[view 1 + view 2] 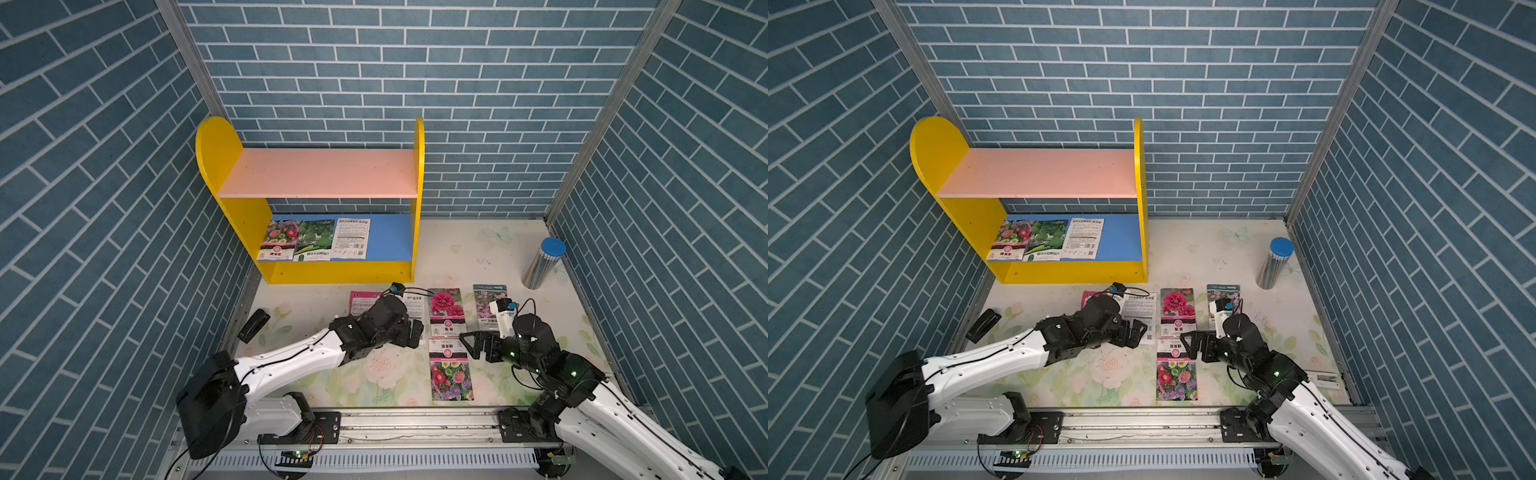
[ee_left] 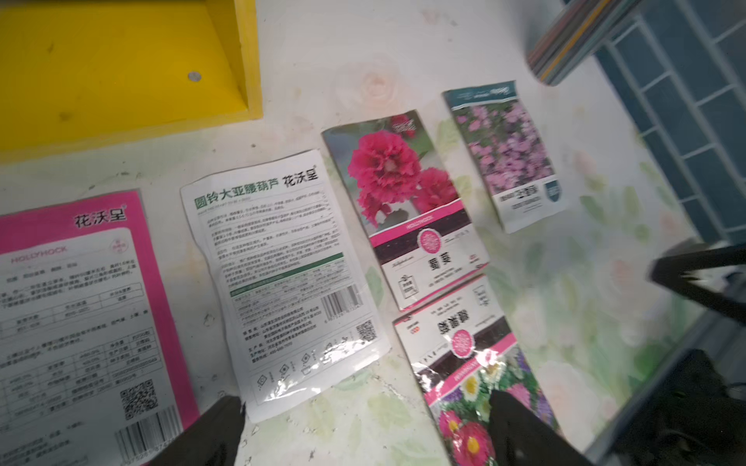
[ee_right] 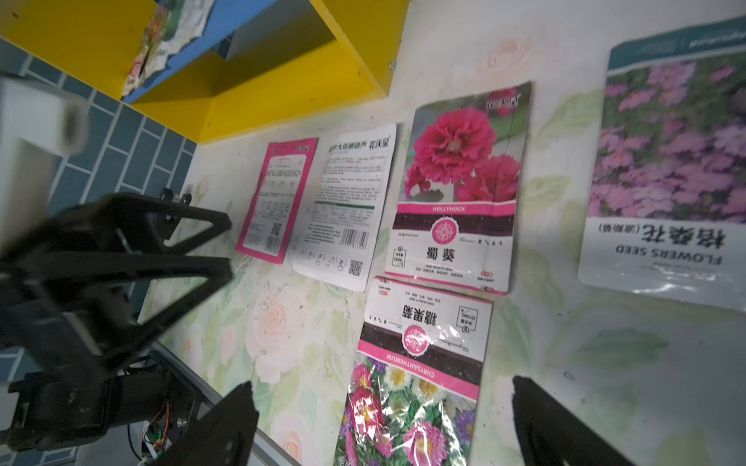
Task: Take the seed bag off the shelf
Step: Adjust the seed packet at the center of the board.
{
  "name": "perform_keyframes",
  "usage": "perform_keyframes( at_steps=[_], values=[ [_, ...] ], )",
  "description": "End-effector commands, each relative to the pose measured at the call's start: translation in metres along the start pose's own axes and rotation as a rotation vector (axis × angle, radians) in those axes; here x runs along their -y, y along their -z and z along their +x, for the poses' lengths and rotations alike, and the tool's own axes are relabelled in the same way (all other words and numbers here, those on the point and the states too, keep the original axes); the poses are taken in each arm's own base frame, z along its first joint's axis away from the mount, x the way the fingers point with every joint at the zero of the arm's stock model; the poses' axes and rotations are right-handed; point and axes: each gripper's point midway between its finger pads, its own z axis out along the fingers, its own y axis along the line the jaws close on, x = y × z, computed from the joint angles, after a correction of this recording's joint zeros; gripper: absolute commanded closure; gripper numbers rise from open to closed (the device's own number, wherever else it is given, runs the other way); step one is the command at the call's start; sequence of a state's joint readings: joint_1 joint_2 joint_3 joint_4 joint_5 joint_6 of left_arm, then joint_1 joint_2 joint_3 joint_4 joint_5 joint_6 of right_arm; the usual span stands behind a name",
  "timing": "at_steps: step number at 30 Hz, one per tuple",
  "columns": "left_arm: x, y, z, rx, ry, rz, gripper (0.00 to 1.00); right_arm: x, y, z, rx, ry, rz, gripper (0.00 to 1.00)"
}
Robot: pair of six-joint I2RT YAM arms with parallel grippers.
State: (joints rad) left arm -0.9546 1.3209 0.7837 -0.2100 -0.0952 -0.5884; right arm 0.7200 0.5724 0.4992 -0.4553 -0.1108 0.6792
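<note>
Noting the geometry for the next reach.

Three seed bags lie on the blue lower board (image 1: pixel 390 241) of the shelf (image 1: pixel 245 216): flower-print bag (image 1: pixel 277 240) against the left side panel, green gourd bag (image 1: pixel 313 241) in the middle, white-backed bag (image 1: pixel 352 238) next to the bare blue stretch. All three lie flat, side by side and edge to edge or slightly overlapped. Their long axes run front to back, with the bottom edges at the board's front lip. The pink upper board (image 1: pixel 320 172) is bare and roofs them over.

Left fingers (image 1: pixel 414 332): spread wide, holding nothing, low over the desk (image 1: pixel 478 253). The shelf bags lie beyond them and off to their left. The tips point toward the robot's right, away from the shelf.

Right fingers (image 1: pixel 471 345): also spread wide and empty, at the top edge of the chrysanthemum bag (image 1: pixel 451 374), which lies flat on the desk. Whether the tips touch it, cannot tell. They are well apart from the shelf.

Judgement: the left arm is nearer. Its wrist would need to swing round and enter low from the front, between the two boards. The white-backed bag is closest, and its short front edge at the lip looks like the only place for a pinch. A thin, flat bag may slide rather than lift.
</note>
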Motion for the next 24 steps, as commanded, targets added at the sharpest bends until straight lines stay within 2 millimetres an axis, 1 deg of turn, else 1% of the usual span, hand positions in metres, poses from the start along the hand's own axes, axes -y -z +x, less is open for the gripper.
perform_keyframes(
  at_steps=[1, 2, 5, 7, 12, 15, 24],
  values=[
    [-0.013, -0.011, -0.013, 0.064, 0.051, -0.143, 0.03, -0.004, 0.011, -0.019, 0.08, 0.06, 0.017, 0.0],
    [-0.015, -0.017, -0.01, 0.054, 0.053, -0.168, 0.03, -0.004, 0.013, -0.021, 0.089, 0.06, 0.018, 0.0],
    [-0.01, -0.034, -0.007, 0.039, 0.05, -0.182, 0.11, -0.003, 0.018, -0.024, 0.115, 0.061, 0.018, 0.0],
    [-0.008, -0.042, -0.006, 0.03, 0.046, -0.199, 0.11, -0.002, 0.021, -0.024, 0.125, 0.061, 0.021, 0.0],
    [-0.017, -0.063, 0.007, -0.006, 0.048, -0.273, 0.14, 0.001, 0.029, -0.023, 0.14, 0.058, 0.033, 0.0],
    [-0.02, -0.072, 0.013, -0.022, 0.051, -0.291, 0.15, 0.003, 0.031, -0.023, 0.144, 0.056, 0.037, 0.0],
    [-0.026, -0.092, 0.014, -0.038, 0.03, -0.348, 0.2, 0.004, 0.032, -0.023, 0.149, 0.055, 0.042, 0.0]
  ],
)
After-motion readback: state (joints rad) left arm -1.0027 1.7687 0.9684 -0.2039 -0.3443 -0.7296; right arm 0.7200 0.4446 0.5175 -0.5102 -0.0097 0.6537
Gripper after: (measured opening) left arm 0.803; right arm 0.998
